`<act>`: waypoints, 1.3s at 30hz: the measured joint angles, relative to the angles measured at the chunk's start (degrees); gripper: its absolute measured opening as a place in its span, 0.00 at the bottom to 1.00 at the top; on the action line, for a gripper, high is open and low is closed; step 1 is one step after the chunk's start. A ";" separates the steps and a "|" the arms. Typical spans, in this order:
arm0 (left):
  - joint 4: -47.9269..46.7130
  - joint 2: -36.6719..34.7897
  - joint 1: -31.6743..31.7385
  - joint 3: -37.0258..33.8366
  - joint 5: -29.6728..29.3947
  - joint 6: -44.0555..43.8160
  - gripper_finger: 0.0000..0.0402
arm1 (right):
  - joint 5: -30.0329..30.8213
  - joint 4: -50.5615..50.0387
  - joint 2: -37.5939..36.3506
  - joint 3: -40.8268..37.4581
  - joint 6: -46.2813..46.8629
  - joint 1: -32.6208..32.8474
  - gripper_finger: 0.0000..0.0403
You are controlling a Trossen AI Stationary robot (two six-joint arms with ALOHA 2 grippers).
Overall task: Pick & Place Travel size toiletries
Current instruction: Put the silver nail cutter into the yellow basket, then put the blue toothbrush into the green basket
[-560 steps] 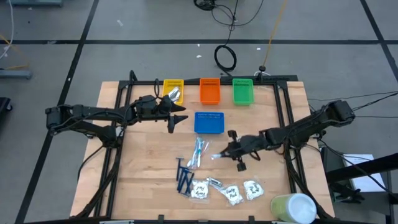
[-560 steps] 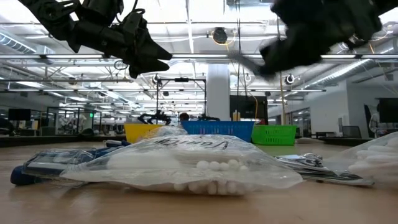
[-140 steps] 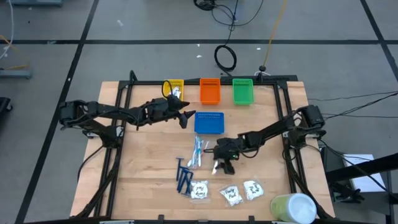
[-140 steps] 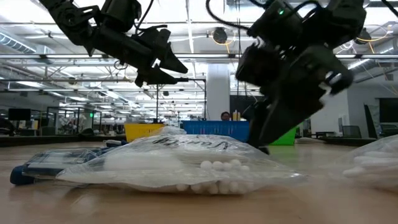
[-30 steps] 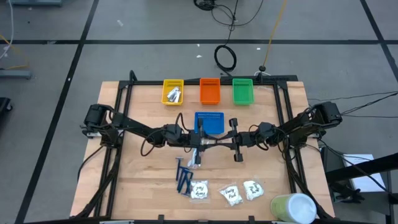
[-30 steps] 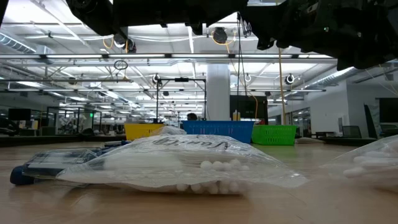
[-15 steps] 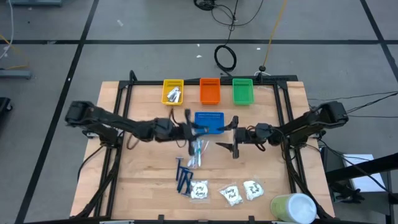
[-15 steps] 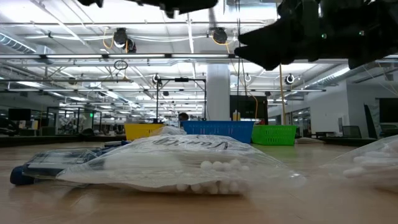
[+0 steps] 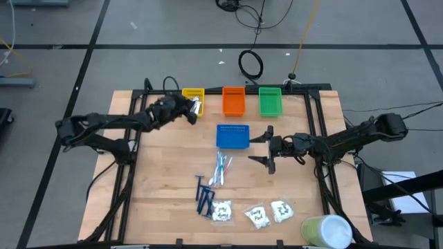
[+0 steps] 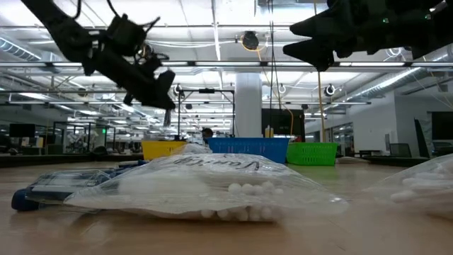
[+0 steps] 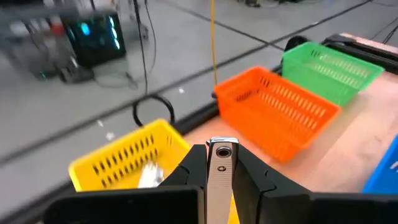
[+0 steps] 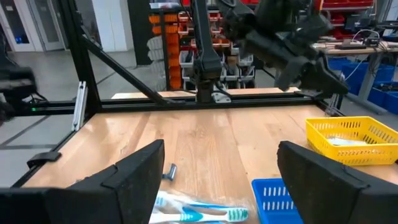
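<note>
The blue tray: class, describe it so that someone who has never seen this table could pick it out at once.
Start from the wooden table, where three trays line the far edge. The blue tray sits alone, one step nearer the middle, in front of the orange tray. It is the only tray out of that row and lies crosswise.

Lighting's bright and even from ceiling strip lights, so shadows on the tabletop are soft. In the low view the arms are dark silhouettes against the glow, and the nearest bag is soft-focus. Left wrist background is motion-blurred.
</note>
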 joint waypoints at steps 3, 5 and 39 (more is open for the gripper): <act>1.43 2.37 3.85 -0.77 5.29 -1.42 0.07 | 0.00 -0.18 0.26 0.00 -0.29 0.00 0.72; 3.01 4.35 5.09 -0.77 6.90 -1.62 0.08 | 0.00 -0.25 0.48 0.00 -0.36 0.00 0.72; -5.45 5.06 -32.47 4.13 20.30 -10.54 0.51 | -0.31 -0.74 2.96 0.00 -1.06 0.99 0.71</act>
